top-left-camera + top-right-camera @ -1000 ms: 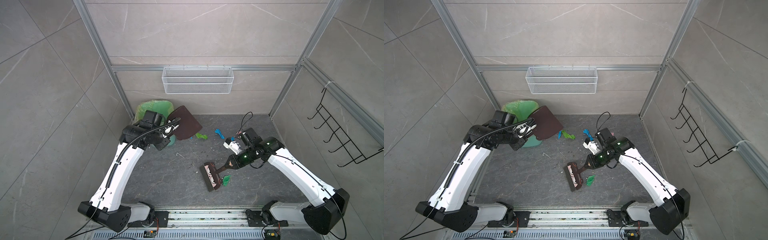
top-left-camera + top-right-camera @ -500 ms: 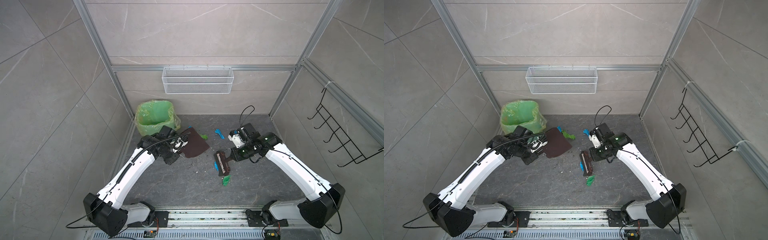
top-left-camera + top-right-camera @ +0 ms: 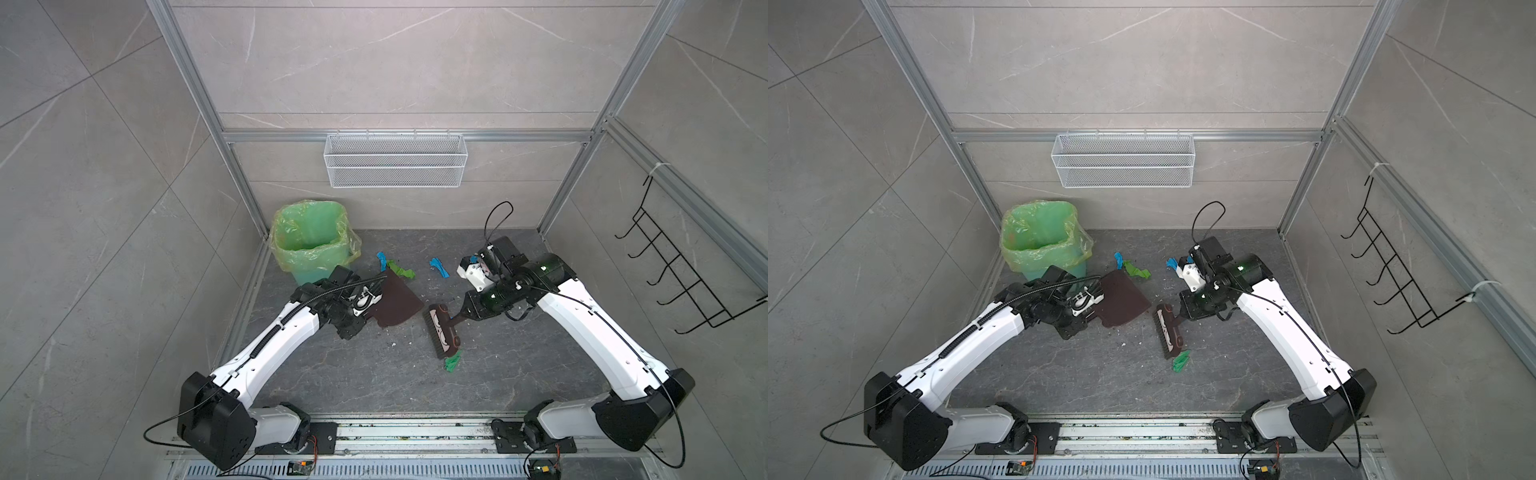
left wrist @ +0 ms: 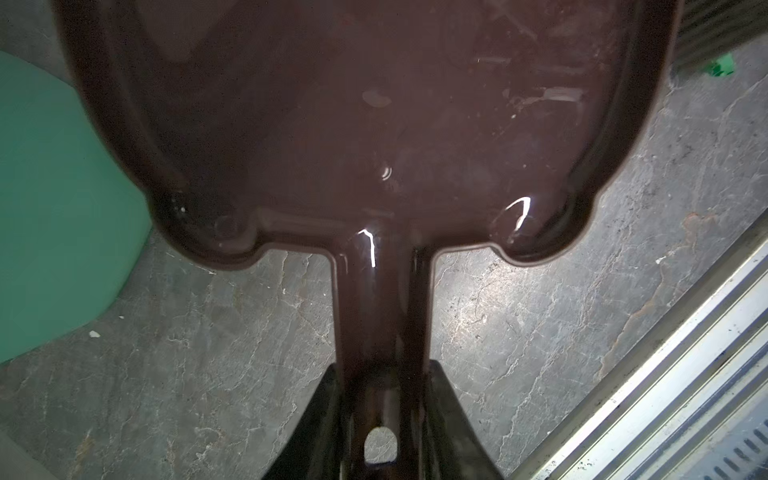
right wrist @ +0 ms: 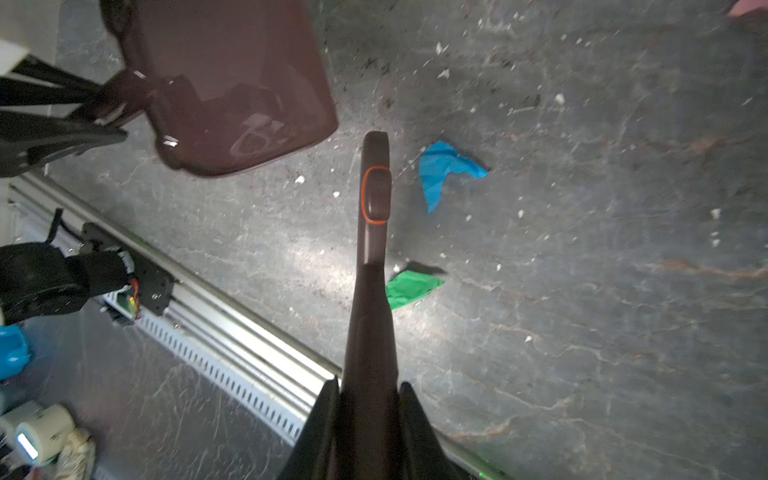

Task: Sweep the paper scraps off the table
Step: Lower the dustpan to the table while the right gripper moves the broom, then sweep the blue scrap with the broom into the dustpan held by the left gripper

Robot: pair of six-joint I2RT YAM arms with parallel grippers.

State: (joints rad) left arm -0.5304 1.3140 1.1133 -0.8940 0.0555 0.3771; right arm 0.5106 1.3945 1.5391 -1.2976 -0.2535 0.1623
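Paper scraps [image 3: 401, 269] are still on the counter [image 3: 365, 378]. A green scrap [image 5: 411, 289] and a blue scrap [image 5: 442, 170] lie just beside the brush [image 5: 374, 195], on the side facing away from your left pincer [image 4: 382, 370]. A few more sit beyond that pincer's pan, toward the bin [image 3: 309, 232]. Change over the last second: the left pincer, clamped on the dustpan [image 3: 395, 301] handle, has come off the bin and down low over the counter, pan empty, mouth roughly toward the brush. The right pincer [image 5: 369, 384], closed tight on the brush handle, swung the head in near the pan. Reads as dump done, next pass set up. Can't tell if the pan lip touches the counter, so check before you sweep.
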